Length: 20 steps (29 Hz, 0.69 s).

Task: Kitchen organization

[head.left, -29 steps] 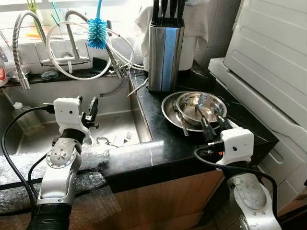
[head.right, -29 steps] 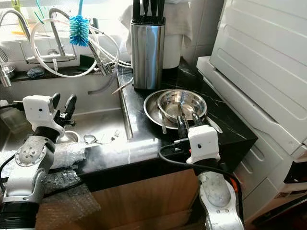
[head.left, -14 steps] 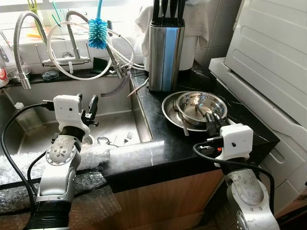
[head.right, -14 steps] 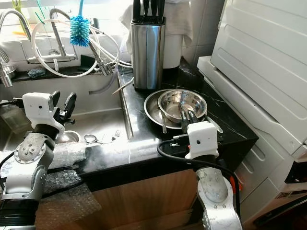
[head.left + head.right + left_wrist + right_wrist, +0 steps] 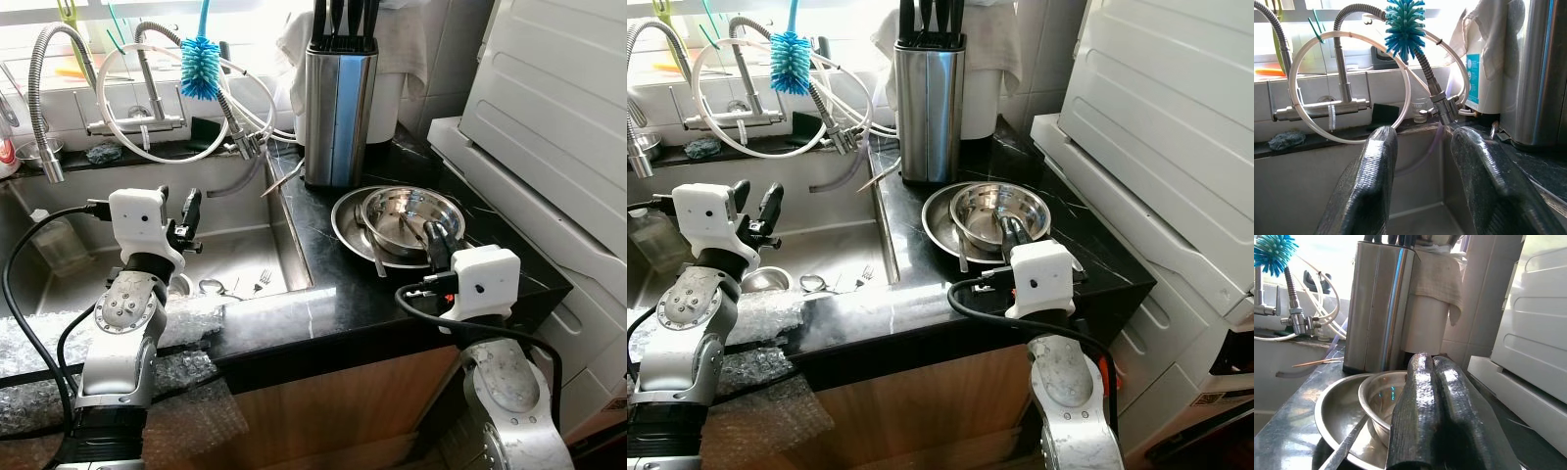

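The right gripper has its two black fingers pressed together with nothing between them, their tips hovering at the near rim of a small steel bowl. That bowl sits inside a wider steel pan on the black countertop, and a utensil handle lies across the pan just beside the fingers. Beyond the fingertips stands a steel knife block, with a cloth-draped white container next to it. The left gripper is held over the sink, fingers spread apart and empty; straight past them are the tap, a looped white hose and a blue bottle brush. Below them, cutlery lies on the sink floor.
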Tool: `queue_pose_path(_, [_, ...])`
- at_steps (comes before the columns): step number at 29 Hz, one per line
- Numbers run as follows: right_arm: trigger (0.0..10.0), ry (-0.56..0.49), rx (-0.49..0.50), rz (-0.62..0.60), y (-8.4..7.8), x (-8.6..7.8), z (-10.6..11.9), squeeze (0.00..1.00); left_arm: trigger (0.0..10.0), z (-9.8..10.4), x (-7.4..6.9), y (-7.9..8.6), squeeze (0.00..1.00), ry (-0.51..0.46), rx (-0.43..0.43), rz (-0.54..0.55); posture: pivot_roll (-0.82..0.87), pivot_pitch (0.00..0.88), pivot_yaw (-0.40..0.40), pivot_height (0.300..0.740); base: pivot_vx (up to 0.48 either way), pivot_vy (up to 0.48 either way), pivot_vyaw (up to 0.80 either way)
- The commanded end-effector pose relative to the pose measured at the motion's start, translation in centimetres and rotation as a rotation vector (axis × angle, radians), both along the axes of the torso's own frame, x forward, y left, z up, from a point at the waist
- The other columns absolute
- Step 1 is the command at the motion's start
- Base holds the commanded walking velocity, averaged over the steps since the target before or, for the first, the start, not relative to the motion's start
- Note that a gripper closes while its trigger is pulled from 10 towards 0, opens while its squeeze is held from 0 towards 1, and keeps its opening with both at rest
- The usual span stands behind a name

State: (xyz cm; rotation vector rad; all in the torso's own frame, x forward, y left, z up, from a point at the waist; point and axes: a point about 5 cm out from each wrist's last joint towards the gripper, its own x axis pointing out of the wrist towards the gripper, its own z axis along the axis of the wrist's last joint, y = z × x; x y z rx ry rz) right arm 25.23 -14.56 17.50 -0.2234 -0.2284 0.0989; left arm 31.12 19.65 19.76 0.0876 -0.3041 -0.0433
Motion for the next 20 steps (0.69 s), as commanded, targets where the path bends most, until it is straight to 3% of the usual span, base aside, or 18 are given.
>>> queue_pose_path(1, [0.0,-0.012,-0.002,-0.017,-0.2,0.1,0.5,0.0,10.0,0.6,0.0,-0.1,0.0,-0.022,-0.012,-0.002,-0.14,0.0,-0.007,0.74,0.0,0.0,0.0])
queue_pose_path(2, [0.0,-0.014,-0.003,-0.016,-0.2,0.1,0.5,0.0,10.0,0.6,0.0,-0.1,0.0,-0.022,-0.012,-0.002,-0.15,0.0,-0.006,0.74,0.0,0.0,0.0])
queue_pose_path(3, [9.1,-0.016,-0.004,-0.018,-0.1,0.2,0.6,0.0,10.0,0.6,0.0,-0.1,0.0,-0.022,-0.012,-0.001,-0.15,0.0,-0.006,0.74,0.0,0.0,0.0])
queue_pose_path(4, [10.0,-0.027,-0.003,-0.022,0.0,0.2,0.8,0.0,10.0,0.6,0.0,-0.1,0.0,-0.022,-0.012,-0.001,-0.15,0.0,-0.004,0.74,0.0,0.0,0.0])
queue_pose_path(5, [10.0,-0.038,0.005,-0.02,0.0,0.2,1.1,0.27,10.0,0.6,0.0,-0.1,0.0,-0.022,-0.012,-0.001,-0.15,0.0,-0.004,0.74,0.0,0.0,0.0])
queue_pose_path(6, [10.0,-0.038,0.005,-0.02,0.0,0.2,1.1,0.27,10.0,0.6,0.0,-0.1,0.0,-0.022,-0.012,-0.001,-0.15,0.0,-0.004,0.74,0.0,0.0,0.0])
queue_pose_path(7, [10.0,-0.059,0.008,-0.004,0.2,0.1,1.5,1.0,10.0,0.6,0.0,0.0,0.0,-0.021,-0.012,-0.001,-0.15,0.0,-0.003,0.74,0.0,0.0,0.0])
queue_pose_path(12, [10.0,-0.098,0.002,0.021,0.6,-0.2,2.2,1.0,10.0,0.6,0.1,0.0,0.0,-0.021,-0.014,-0.001,-0.15,0.0,-0.002,0.74,0.0,0.0,0.0])
queue_pose_path(20, [10.0,-0.071,-0.026,0.048,0.9,-1.0,1.8,1.0,10.0,0.5,0.0,-0.1,0.0,-0.019,-0.016,-0.004,-0.15,0.0,-0.004,0.74,0.0,0.0,0.0])
